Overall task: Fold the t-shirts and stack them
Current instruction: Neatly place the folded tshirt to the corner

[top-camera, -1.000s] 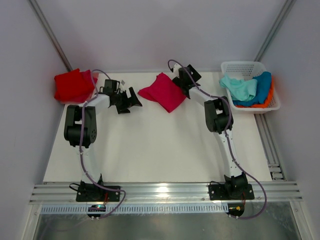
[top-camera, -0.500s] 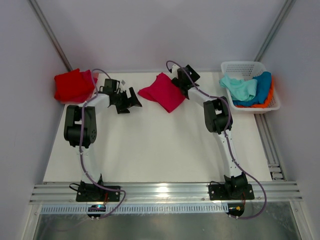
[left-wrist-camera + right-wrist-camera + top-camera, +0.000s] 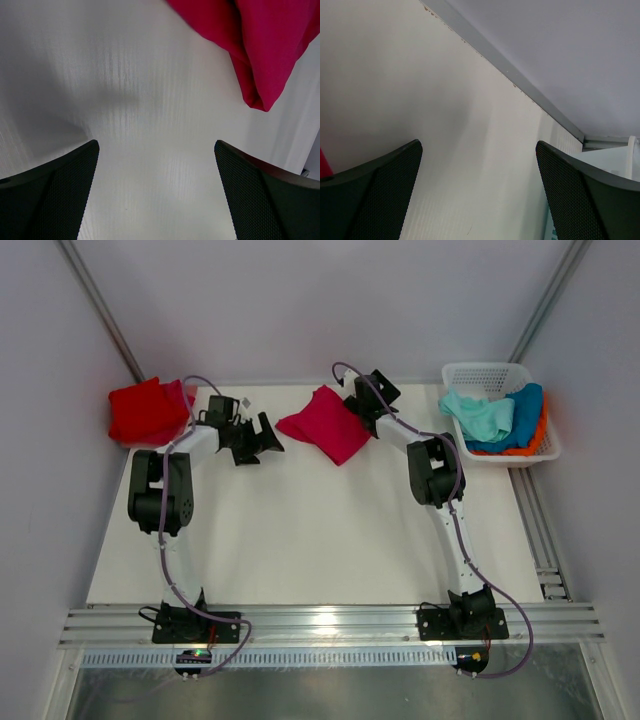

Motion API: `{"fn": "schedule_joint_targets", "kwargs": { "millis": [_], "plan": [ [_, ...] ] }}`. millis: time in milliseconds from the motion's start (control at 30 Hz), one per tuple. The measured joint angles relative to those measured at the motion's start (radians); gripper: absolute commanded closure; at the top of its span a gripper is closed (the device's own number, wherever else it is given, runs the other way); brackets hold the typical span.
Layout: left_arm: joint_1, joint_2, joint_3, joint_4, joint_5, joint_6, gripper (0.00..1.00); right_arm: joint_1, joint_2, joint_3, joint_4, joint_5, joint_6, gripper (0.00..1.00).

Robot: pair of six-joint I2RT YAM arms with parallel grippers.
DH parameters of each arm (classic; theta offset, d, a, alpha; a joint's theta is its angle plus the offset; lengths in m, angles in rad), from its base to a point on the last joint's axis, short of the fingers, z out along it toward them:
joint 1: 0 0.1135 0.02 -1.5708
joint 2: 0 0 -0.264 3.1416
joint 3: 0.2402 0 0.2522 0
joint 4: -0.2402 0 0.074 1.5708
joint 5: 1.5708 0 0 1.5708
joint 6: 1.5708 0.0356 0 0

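You are facing a white table [image 3: 300, 530] with both arms reaching toward the top of the frame. The biggest risk is sitting with the crimson-pink t-shirt [image 3: 327, 426], which is lying loosely bunched in the upper middle between the two grippers. If you are sweeping either arm across it, a finger could be catching an edge and dragging the cloth along. The red t-shirt [image 3: 145, 410] is lying folded at the upper left corner, close behind the left wrist, and a wide swing there could be knocking it out of shape. The left gripper [image 3: 262, 437] is standing with its jaws wide apart and holding nothing, just left of the crimson-pink t-shirt. The right gripper [image 3: 479, 145] is likewise spread and empty, hovering beside that shirt's upper right edge. At the upper right, the white lattice basket [image 3: 483, 368] is holding a mint-green t-shirt [image 3: 480, 415], a blue t-shirt [image 3: 520, 408] and an orange t-shirt [image 3: 541, 436], all heaped together. Pulling one could be dragging its neighbours out or tipping the basket.
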Motion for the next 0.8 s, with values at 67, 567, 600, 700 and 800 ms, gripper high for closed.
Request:
{"fn": "schedule_joint_targets", "kwargs": {
  "millis": [67, 567, 600, 700, 800],
  "plan": [
    [0.000, 0.002, 0.006, -0.002, 0.005, 0.000, 0.01, 0.000, 0.000, 0.000, -0.007, 0.000, 0.001, 0.01],
    [0.000, 0.020, 0.046, -0.007, 0.026, -0.002, 0.01, 0.015, -0.052, -0.036, -0.118, -0.020, 0.039, 0.00],
    [0.001, 0.020, 0.047, -0.007, 0.026, -0.002, 0.01, 0.019, -0.056, -0.036, -0.131, -0.023, 0.042, 0.01],
    [0.005, 0.021, 0.053, -0.008, 0.028, -0.002, 0.01, 0.036, -0.065, -0.042, -0.155, -0.023, 0.045, 0.01],
    [0.013, 0.024, 0.064, -0.007, 0.033, -0.006, 0.01, 0.057, -0.075, -0.042, -0.185, -0.029, 0.047, 0.01]
  ]
}}
